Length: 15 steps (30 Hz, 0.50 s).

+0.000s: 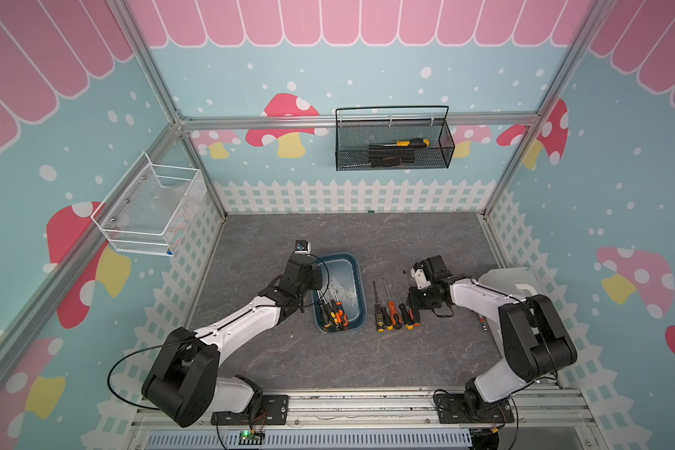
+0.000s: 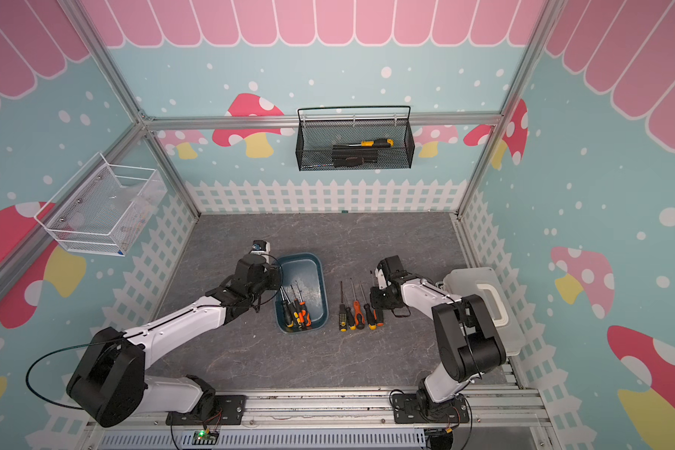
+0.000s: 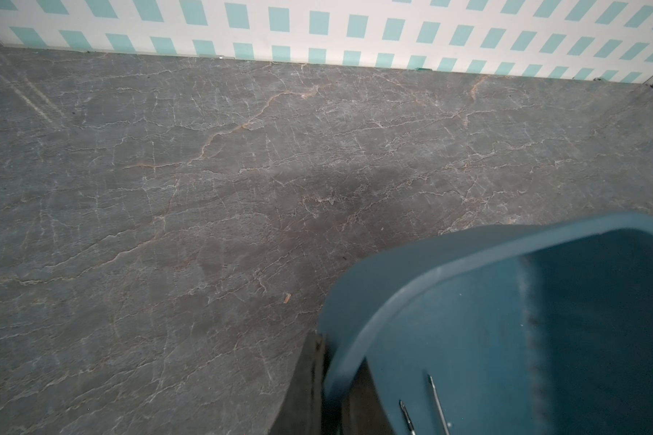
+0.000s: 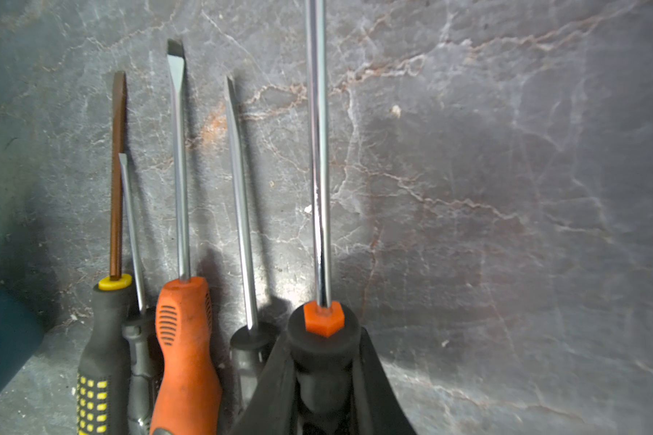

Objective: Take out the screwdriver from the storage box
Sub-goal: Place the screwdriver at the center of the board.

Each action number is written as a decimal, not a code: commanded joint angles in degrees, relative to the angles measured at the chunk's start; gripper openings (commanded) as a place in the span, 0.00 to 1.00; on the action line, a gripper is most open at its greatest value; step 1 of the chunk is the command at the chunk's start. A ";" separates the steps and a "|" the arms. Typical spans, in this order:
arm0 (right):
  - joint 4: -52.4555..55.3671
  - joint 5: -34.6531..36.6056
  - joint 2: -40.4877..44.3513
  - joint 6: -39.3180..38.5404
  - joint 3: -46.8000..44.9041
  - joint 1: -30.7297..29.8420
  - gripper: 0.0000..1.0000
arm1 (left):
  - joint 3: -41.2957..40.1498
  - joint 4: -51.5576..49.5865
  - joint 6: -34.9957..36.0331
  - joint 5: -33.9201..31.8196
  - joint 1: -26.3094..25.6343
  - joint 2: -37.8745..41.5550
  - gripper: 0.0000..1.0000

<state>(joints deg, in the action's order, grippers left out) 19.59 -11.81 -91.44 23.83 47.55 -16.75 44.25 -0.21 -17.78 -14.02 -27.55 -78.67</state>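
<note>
The worktop (image 1: pixel 406 241) under the left claw (image 3: pixel 334 357) and the right claw (image 4: pixel 323 350) is grey like stone, with thin pale cracks all over. Far past both claws stands the back wall (image 1: pixel 328 70). It is light blue with white dots. Pink roof tiles (image 1: pixel 250 19) run along its top, a white fence (image 1: pixel 351 196) runs along its bottom, and red mushrooms (image 1: pixel 285 113) sit in between. Shiny metal bars (image 1: pixel 250 122) frame the walls. A black wire basket (image 1: pixel 351 148) hangs high on the back wall, far beyond the right claw. A white wire basket (image 1: pixel 141 218) hangs on the side wall (image 1: pixel 55 156), out past the left claw. The light is soft and even.
</note>
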 commanded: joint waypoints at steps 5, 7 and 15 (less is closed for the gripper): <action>-2.09 -3.98 -0.94 2.85 -2.84 -0.12 0.00 | -0.39 1.18 -0.15 0.66 0.13 -0.26 0.00; -2.31 -4.34 -0.60 3.20 -3.13 -0.12 0.00 | -0.31 1.13 -0.15 0.75 0.13 -0.27 0.00; -2.72 -4.28 0.93 4.02 -4.91 -0.17 0.00 | 0.13 0.87 0.03 0.78 0.15 -0.26 0.00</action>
<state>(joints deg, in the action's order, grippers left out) 15.29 -14.09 -90.52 26.68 44.73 -16.49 44.25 -0.23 -17.78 -13.87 -27.55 -78.65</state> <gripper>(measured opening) 0.208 0.085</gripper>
